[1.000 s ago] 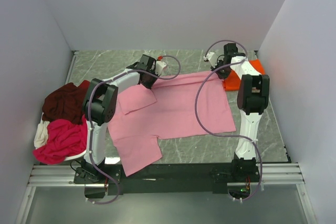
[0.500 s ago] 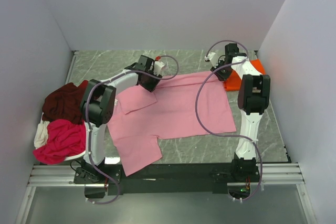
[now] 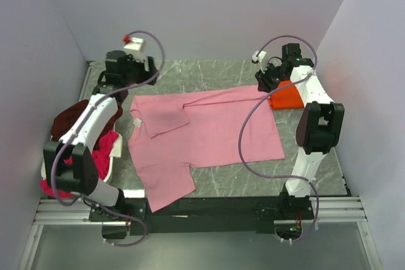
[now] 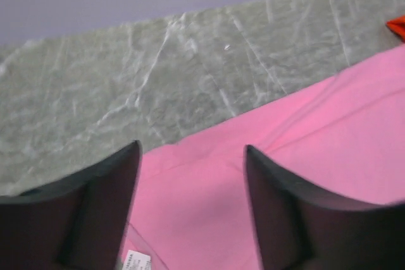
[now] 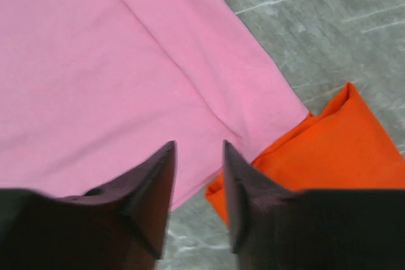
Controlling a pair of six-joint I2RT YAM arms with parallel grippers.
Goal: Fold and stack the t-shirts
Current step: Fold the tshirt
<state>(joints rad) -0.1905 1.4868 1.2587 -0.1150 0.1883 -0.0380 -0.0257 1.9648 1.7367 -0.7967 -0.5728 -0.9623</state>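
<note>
at far right, orange shirt touching pink shirt, maroon shirt opposite

Soft, even light fills the space, probably from overhead, leaving only faint shadows. The top view is crisp; close up, the left gripper's fingers and right gripper's fingers blur.

A robot lab: blank walls box in a marbled bench, left arm and right arm bolted to its rail.
</note>
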